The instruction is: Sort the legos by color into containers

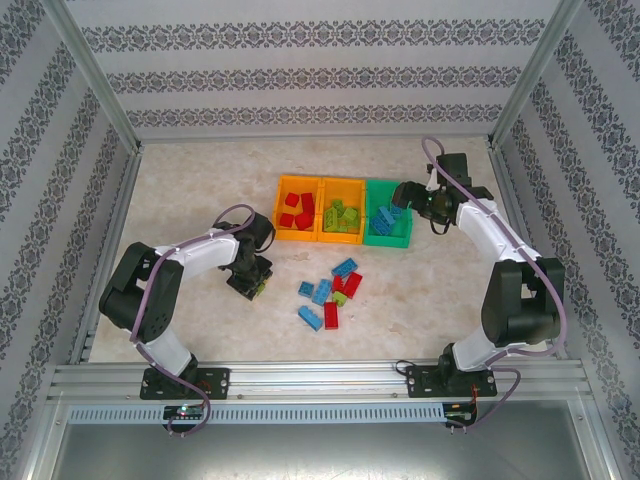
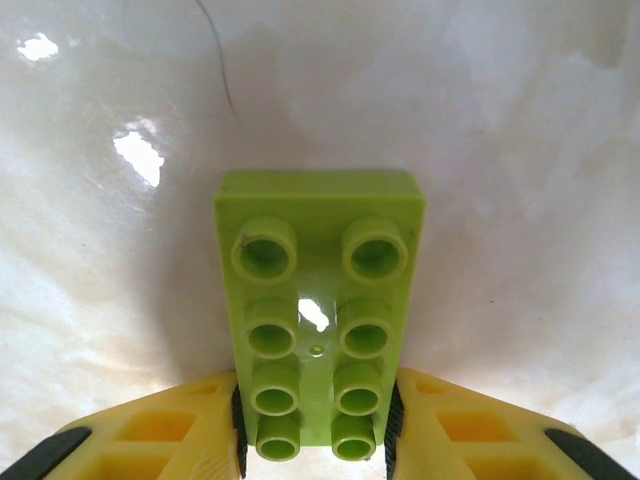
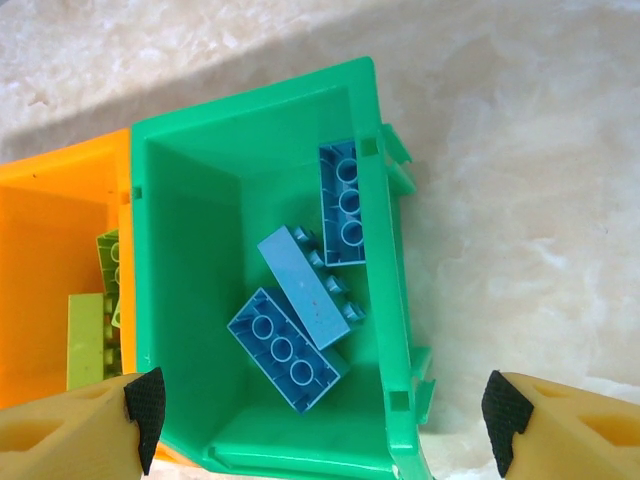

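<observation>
My left gripper [image 2: 318, 440] is shut on a lime green lego [image 2: 318, 290], its pads pressing the brick's long sides low over the table. In the top view that gripper [image 1: 252, 282] sits left of a loose pile of blue legos [image 1: 321, 292], red legos [image 1: 352, 284] and a lime one [image 1: 340, 297]. My right gripper [image 3: 322, 412] hangs open above the green container [image 3: 190, 250], which holds three blue legos [image 3: 305, 285]. The middle orange container [image 1: 340, 215] holds lime legos [image 3: 88, 335]. The left orange container [image 1: 297, 210] holds red legos.
The three bins stand joined in a row at mid-table [image 1: 345, 212]. Patterned walls and a metal frame [image 1: 310, 375] enclose the pale table. Bare table lies left of the left arm and right of the green bin.
</observation>
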{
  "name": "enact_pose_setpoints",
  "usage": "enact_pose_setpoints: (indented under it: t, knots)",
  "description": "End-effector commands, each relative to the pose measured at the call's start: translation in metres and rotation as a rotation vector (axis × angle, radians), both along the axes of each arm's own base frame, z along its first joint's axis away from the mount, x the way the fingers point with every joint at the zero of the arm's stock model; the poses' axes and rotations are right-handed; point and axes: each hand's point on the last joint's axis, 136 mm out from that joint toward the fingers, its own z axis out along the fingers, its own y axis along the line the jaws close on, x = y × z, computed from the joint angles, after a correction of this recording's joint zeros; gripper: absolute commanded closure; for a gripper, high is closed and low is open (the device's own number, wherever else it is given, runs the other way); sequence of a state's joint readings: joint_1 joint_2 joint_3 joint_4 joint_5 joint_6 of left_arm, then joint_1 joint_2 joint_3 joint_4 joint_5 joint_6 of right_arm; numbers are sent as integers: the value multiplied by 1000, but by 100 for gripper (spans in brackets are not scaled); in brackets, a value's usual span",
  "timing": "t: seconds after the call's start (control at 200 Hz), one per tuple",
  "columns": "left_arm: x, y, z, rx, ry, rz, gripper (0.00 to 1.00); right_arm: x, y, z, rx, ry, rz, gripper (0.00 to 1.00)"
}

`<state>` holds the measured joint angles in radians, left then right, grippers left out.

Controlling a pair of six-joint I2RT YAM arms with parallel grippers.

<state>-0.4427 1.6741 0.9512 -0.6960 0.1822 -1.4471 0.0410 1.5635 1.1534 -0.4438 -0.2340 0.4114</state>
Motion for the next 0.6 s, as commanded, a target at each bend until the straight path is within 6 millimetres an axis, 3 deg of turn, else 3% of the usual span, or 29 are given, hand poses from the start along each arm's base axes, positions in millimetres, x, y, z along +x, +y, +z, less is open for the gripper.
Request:
enact_pose_setpoints:
  t: [0.0, 0.37, 0.595]
  knots:
    - [44, 3, 1, 63, -200, -32, 61, -6, -2, 4, -3, -5, 14, 15]
    - [57, -61, 41, 44, -308, -277, 60, -22, -9, -3, -34, 8, -8, 14]
    - [81, -99, 88, 45, -433, -495, 61, -30, -11, -8, -37, 24, -23, 14]
